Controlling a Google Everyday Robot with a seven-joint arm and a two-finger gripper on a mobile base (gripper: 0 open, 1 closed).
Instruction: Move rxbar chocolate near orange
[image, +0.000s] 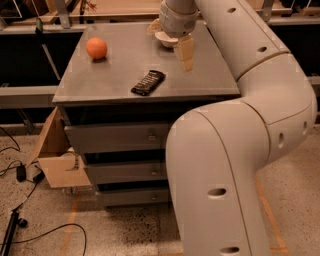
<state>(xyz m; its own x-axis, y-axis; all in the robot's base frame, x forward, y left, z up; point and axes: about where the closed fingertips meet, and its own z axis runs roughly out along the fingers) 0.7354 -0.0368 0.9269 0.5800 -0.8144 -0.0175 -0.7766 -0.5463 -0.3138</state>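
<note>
The rxbar chocolate (148, 82) is a flat dark bar lying near the front middle of the grey cabinet top (115, 70). The orange (96, 48) sits at the back left of the top, well apart from the bar. My gripper (170, 41) hangs over the back middle of the top, above and behind the bar, to its right. It is open and empty, with one pale finger (186, 52) pointing down and the other showing at the far side.
A white bowl (167, 39) stands just under the gripper at the back of the top. My big white arm fills the right half of the view. The cabinet has drawers (117, 137) below. A cardboard box (57, 162) and cables lie on the floor at left.
</note>
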